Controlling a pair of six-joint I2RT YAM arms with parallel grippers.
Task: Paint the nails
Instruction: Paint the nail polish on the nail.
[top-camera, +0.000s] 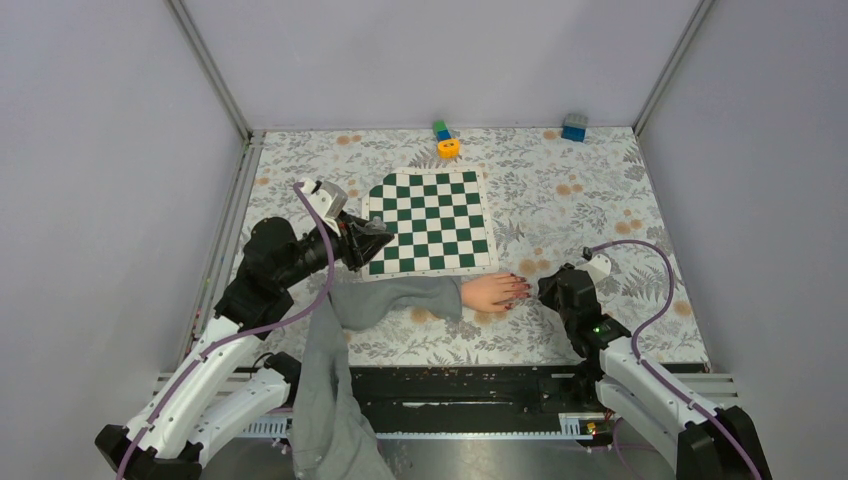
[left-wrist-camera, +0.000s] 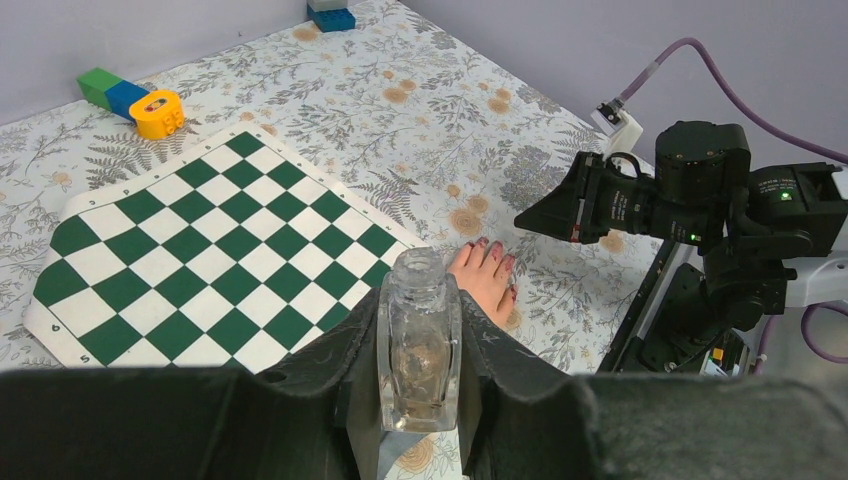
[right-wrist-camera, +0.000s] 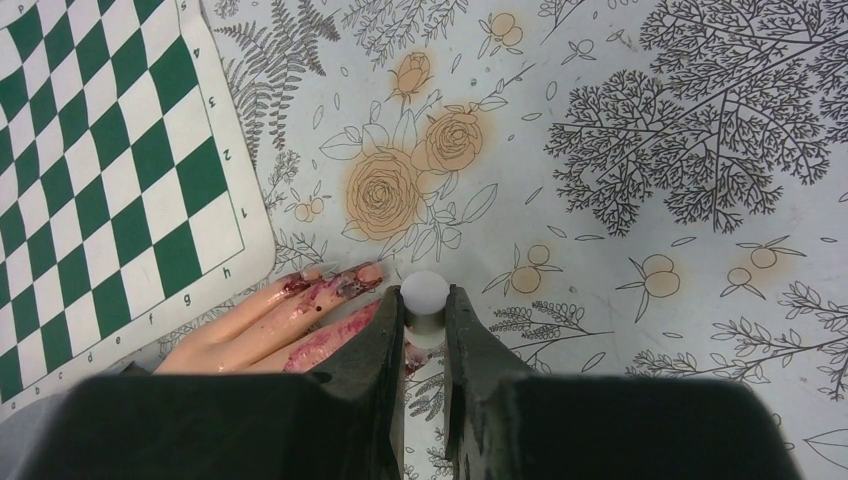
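**Left.** Your left gripper (top-camera: 374, 240) is clenched on a small clear glass bottle (left-wrist-camera: 420, 348). The bottle lies roughly level between the jaws with its neck pointing forward. It hangs above the left edge of the chessboard mat.

**Centre-left.** A green-and-white chessboard mat (top-camera: 432, 220) lies flat on the floral surface (top-camera: 580, 210).

**Centre, far edge.** A green and blue block (top-camera: 441, 129) sits at the back. A yellow ring-shaped piece (top-camera: 449, 148) is just in front of it. Both are beyond the mat and apart from it.

**Centre, near.** A grey sleeve (top-camera: 395, 300) runs from the near edge, bends and points right, just below the mat's near edge.

**Centre-right.** A pale pinkish hand (top-camera: 492, 292) comes out of the sleeve and lies flat on the surface, fingers pointing right. The nails (right-wrist-camera: 345, 285) are at the right-hand ends of these fingers, near the mat's near right corner. They are dark red, and red smears run down the fingers too.

**Right.** Your right gripper (right-wrist-camera: 425, 314) is clamped on a small white round-topped cap (right-wrist-camera: 425, 291), just beside the fingertips. You cannot tell from these views whether anything touches a nail.

**Far right, far edge.** A blue block (top-camera: 574, 127) sits against the back wall, well apart from everything else.
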